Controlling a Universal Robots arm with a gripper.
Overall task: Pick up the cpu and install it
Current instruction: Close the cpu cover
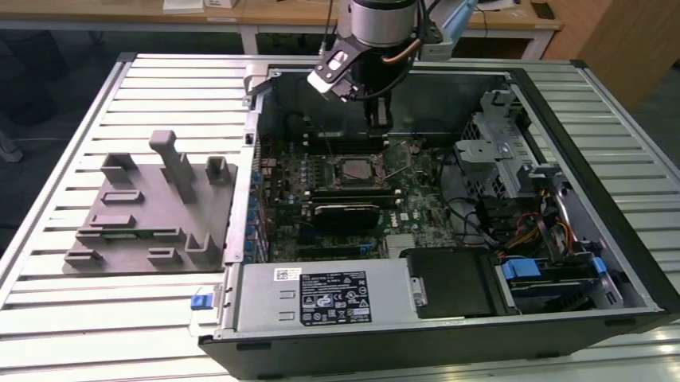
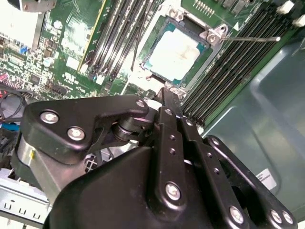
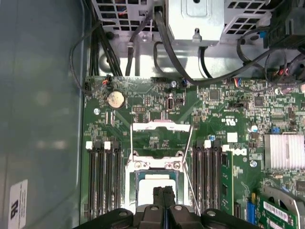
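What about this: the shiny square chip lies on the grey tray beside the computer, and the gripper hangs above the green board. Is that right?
Not quite. The cpu isn't on the grey tray; the second wrist view shows it sitting in the socket on the green board. The gripper does hang above the board.

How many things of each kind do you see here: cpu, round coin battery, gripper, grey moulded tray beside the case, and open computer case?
cpu: 1
round coin battery: 1
gripper: 1
grey moulded tray: 1
open computer case: 1
Total: 5
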